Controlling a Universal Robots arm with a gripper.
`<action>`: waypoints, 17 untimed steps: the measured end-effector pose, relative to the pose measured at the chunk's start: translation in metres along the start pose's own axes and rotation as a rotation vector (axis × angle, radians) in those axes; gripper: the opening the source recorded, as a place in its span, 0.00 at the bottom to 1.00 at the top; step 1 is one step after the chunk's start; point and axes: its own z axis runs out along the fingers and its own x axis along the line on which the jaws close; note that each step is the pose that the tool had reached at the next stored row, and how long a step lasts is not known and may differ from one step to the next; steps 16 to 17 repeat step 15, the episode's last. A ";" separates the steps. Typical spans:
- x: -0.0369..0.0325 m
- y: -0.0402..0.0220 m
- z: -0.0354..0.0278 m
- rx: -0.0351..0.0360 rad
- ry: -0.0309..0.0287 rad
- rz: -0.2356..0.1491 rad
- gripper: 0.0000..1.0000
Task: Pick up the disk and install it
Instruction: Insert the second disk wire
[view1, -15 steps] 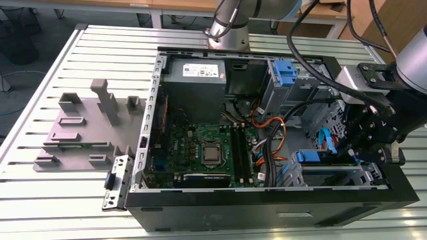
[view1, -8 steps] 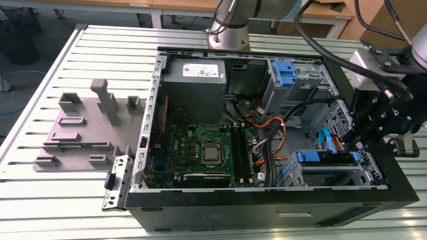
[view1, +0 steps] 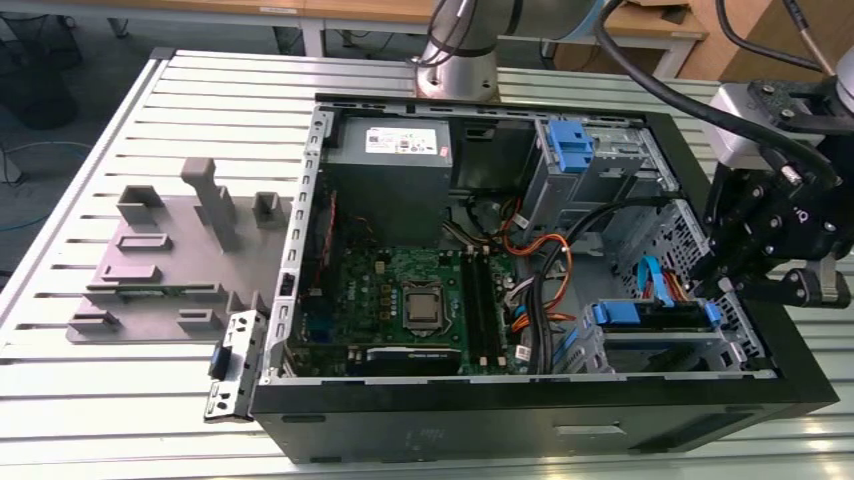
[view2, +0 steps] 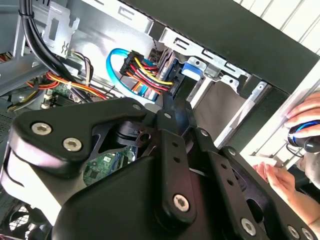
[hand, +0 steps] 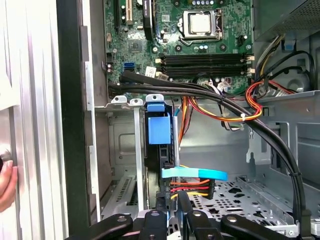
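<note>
Here, open computer case (view1: 534, 420) on slatted table (view1: 80, 400), disk (view1: 654, 315) seated on edge in lower drive cage (view1: 667, 350) with cables plugged in, gripper (view1: 747, 275) just above cage's far side, finger spread impossible to tell, hand (view2: 277, 177) beside case.

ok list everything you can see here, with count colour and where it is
computer case: one, black, open, on the slatted table
table: one, pale metal
disk: one, blue rails, seated in the drive cage at the exterior view's right, cables plugged in
power supply: one, grey, far corner of the case
motherboard: one, green, case floor
blue bracket: one, on the upper cage
grey fixture: one, on the table at the exterior view's left
person's hand: beside the case
tool: one, black, at the case's edge near the disk
</note>
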 end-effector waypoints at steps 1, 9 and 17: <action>0.0001 0.0008 -0.0001 0.0008 -0.0006 0.000 0.24; 0.0001 0.0032 -0.0029 0.0024 -0.0018 0.000 0.24; 0.0001 0.0032 -0.0056 0.0024 -0.0018 0.000 0.24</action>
